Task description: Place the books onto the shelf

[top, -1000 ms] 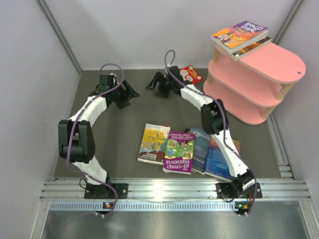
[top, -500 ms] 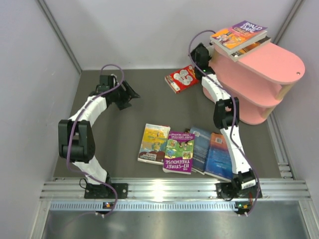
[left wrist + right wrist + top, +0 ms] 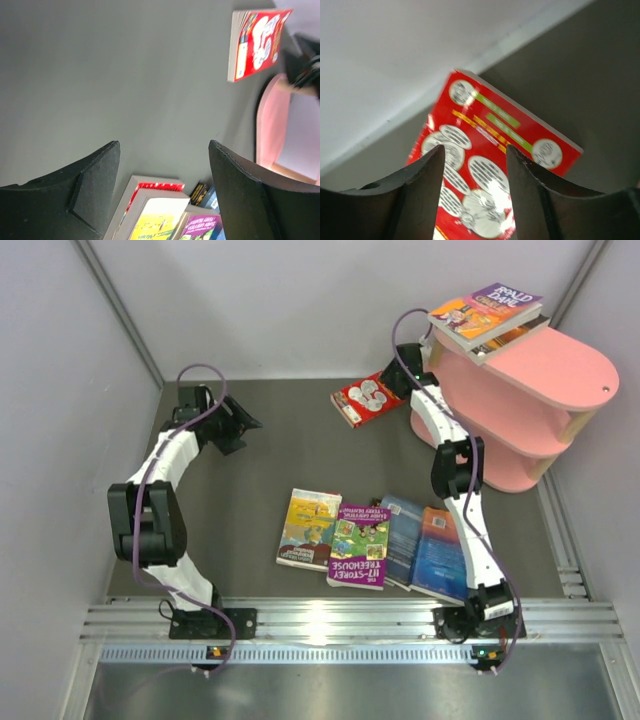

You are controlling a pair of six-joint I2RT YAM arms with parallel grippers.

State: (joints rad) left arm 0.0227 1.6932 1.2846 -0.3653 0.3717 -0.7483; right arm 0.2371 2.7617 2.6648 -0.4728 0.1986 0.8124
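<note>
Books lie loose on a dark counter (image 3: 250,470) beside a pink shelf (image 3: 545,370).
From above, two books (image 3: 485,310) rest on the shelf's top board, four books (image 3: 358,545) lie in a row at the near edge, and a red book (image 3: 367,398) lies flat just beside the right hand (image 3: 398,375). Only the right wrist view shows that hand's fingers apart, with the red book beyond them. The left wrist view shows the left hand (image 3: 164,147) spread wide above the counter.

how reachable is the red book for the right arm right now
Probably yes. The right gripper hangs just over the red book, jaws apart, with the cover showing between them. The book lies flat and alone on the table, nothing on top. The shelf stands close beside it but does not seem to block.
</note>
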